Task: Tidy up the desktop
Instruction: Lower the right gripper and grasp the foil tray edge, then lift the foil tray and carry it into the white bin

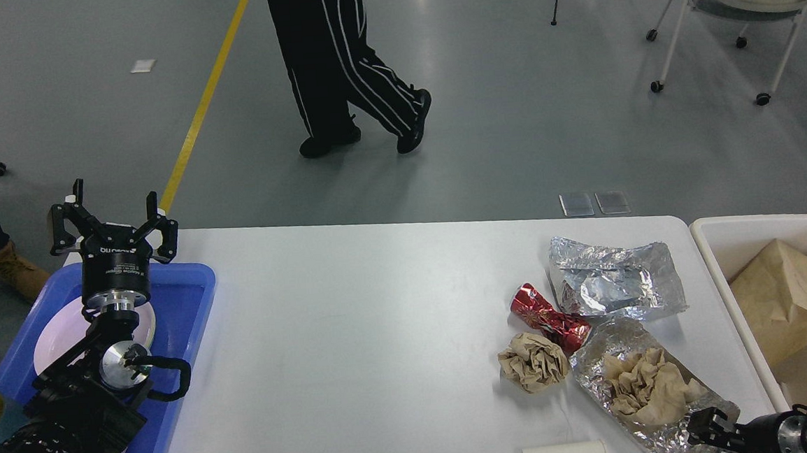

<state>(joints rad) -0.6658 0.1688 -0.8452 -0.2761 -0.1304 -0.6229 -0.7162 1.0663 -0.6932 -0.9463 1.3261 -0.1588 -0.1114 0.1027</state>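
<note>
Left gripper (113, 215) spread wide, empty, above blue tray (183, 306). Right gripper (703, 429) low at foil bag (655, 393); opening impossible to tell. Desktop surface (367, 327) spanning centre, littered on right.

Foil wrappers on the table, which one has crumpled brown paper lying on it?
The nearer foil wrapper, close to the desktop's front right corner, carries a brown paper wad. The farther foil wrapper, beside the red wrapper, carries none.

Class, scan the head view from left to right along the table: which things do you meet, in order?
Left gripper → blue tray → crumpled brown paper ball → red wrapper → cream bin holding a brown paper bag.
</note>
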